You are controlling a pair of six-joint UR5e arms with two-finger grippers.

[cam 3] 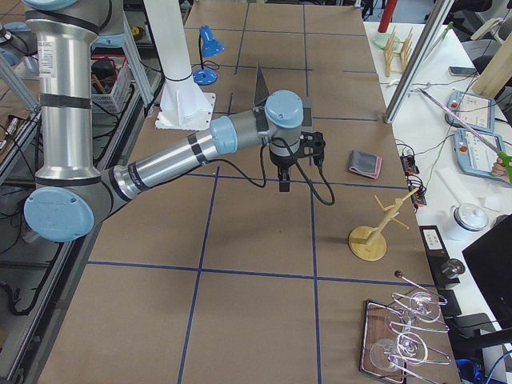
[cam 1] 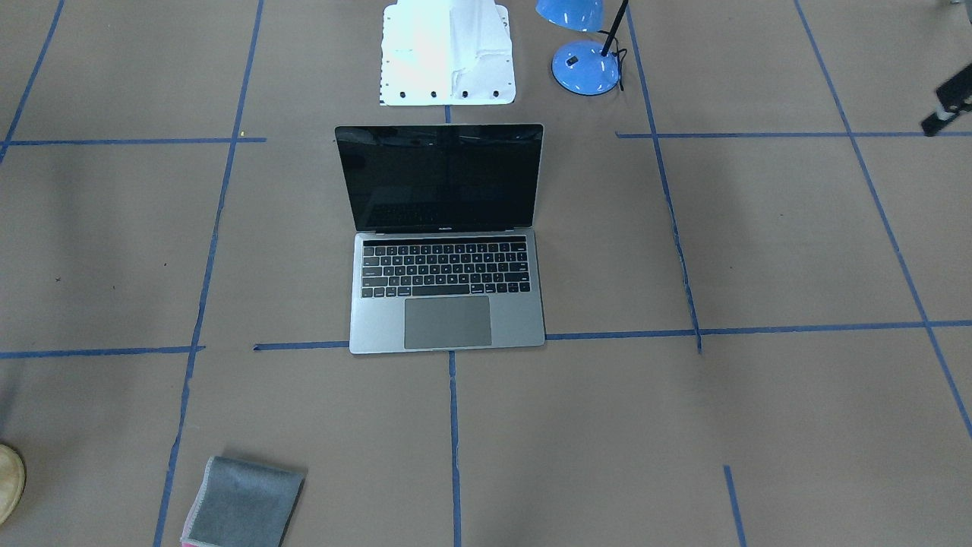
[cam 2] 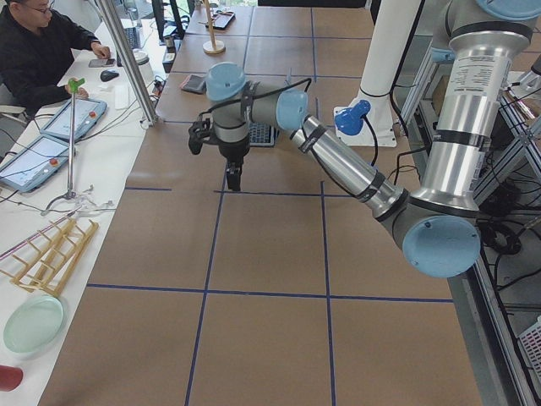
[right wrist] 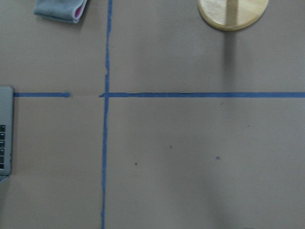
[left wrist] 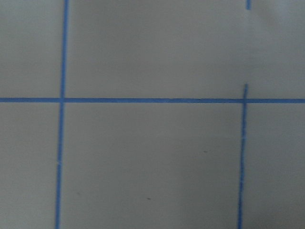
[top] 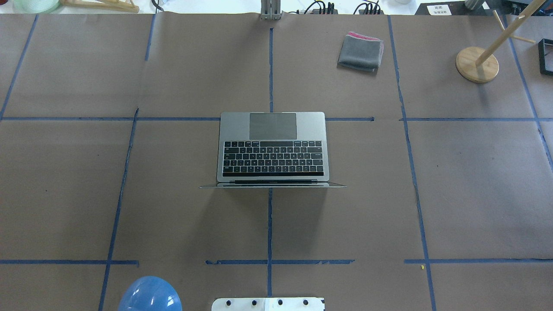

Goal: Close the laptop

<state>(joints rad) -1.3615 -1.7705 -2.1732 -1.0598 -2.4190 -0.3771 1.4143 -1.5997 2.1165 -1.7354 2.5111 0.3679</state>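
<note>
Closing step: not begun, as I judged it; the laptop point(cam 1: 448, 289) stood open at the centre of the desk point(top: 475, 194), its dark screen near upright, the back of its lid toward the robot and its trackpad toward the operators' side.
Left arm: its fingers point(cam 2: 232, 184) hung above bare paper, apart from the laptop; I could not tell whether they were spread or closed.
Right arm: its fingers point(cam 3: 284, 186) hung likewise; their state I could not tell either. Its wrist camera caught only a corner of the laptop at the view's left edge.
Doing it well: I would set a fingertip behind the lid's top edge and push forward and down along the hinge's arc, slowing before the lid met the keys.
Risk: a low or hurried push could slide the slim base across the paper; the other arm could steady the palm rest.
Surface: brown paper marked with blue tape lines.
Room: grey cloth point(top: 360, 52) and wooden stand point(top: 476, 65) well away, blue lamp point(cam 1: 585, 64) beside the robot's white base point(cam 1: 448, 53), an operator point(cam 2: 42, 51) seated at a side bench.
</note>
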